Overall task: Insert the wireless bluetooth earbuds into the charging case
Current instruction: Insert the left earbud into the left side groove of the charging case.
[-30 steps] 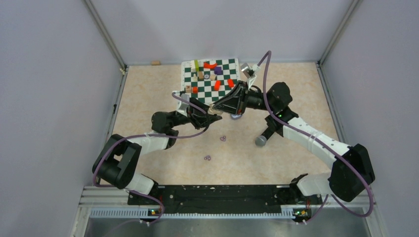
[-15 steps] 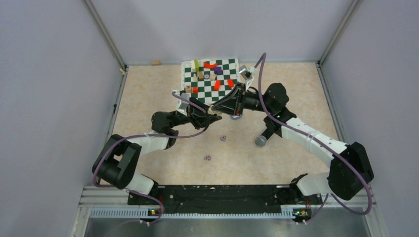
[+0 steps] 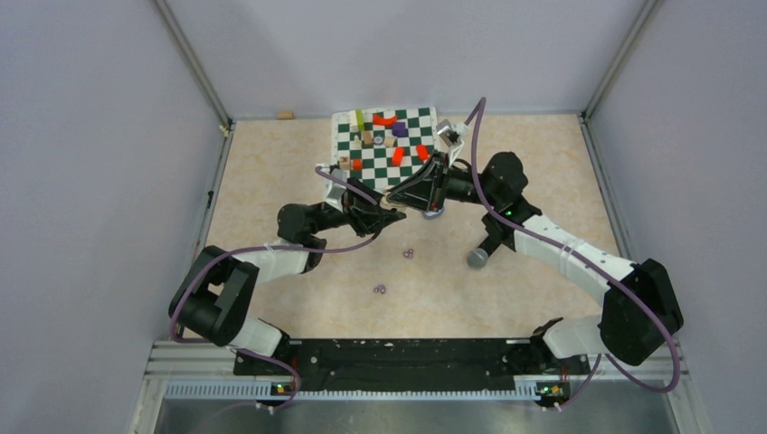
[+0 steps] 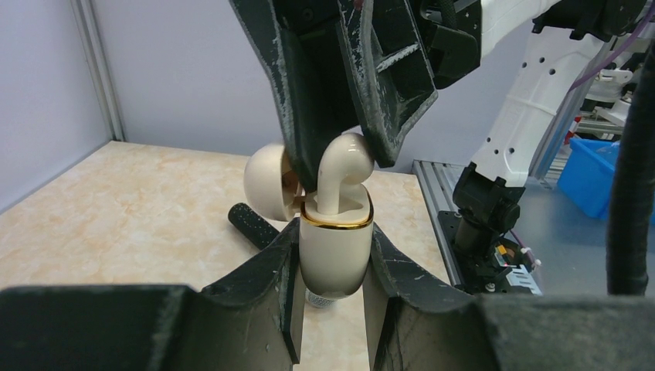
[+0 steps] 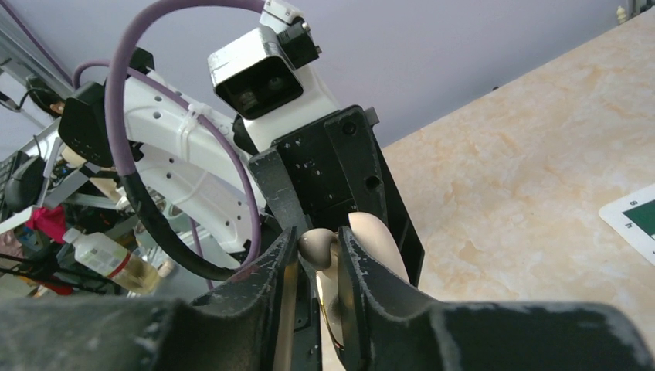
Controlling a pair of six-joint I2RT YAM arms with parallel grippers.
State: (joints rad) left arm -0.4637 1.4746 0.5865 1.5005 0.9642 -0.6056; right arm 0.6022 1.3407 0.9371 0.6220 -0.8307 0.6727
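My left gripper [image 4: 334,259] is shut on a cream charging case [image 4: 332,255] with a gold rim, held upright with its lid [image 4: 266,182] open. My right gripper [image 5: 318,246] is opening to let go of a cream earbud [image 4: 349,164]; it comes in about level from the right and the earbud's stem stands in the case's opening. In the top view the two grippers [image 3: 391,214] [image 3: 421,201] meet above the table's middle. Two tiny purple pieces [image 3: 408,254] [image 3: 380,289] lie on the table in front of them.
A black microphone [image 3: 482,252] lies on the table under the right arm. A green and white checkered board [image 3: 384,149] with red, purple and wooden pieces lies at the back. Grey walls enclose the table.
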